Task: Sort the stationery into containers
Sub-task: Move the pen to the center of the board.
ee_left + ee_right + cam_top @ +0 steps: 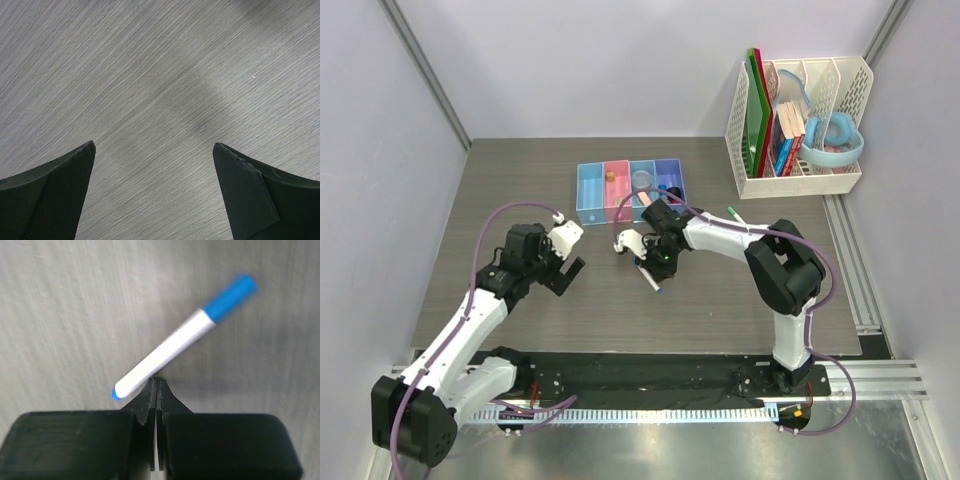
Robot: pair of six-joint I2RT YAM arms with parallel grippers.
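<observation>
**Item 1. Left gripper** (568,274) (154,145): fingers spread wide and holding nothing. It hovers over a bare part of the table (520,180) (150,60) on the left side, nearer than the bins.

**Item 2. Right gripper** (645,264) (156,383): jaws pressed together with only a thin seam between them. It is low over mid-table, just near of the bins.

**Item 3. Blue-capped pen** (649,279) (170,352): white barrel, blue cap and a blue end. It lies slantwise on the table right at the right gripper's closed fingertips and is not pinched between them. Whether it touches them cannot be told.

**Item 4. Containers** (590,205): a row of four joined bins at far centre, coloured from left to right light blue, pink, light blue and violet-blue.
- Pink bin: a yellow-orange piece (610,176).
- Third bin: a clear tape roll (642,180).
- Violet-blue bin: a small dark item, too small to identify.

**Item 5. Green-tipped pen** (733,214): on the table right of the bins, beside the right arm.

**Item 6. White file rack** (750,175): at the far right, holding upright books, green boards and a light-blue ring (840,140).
</observation>
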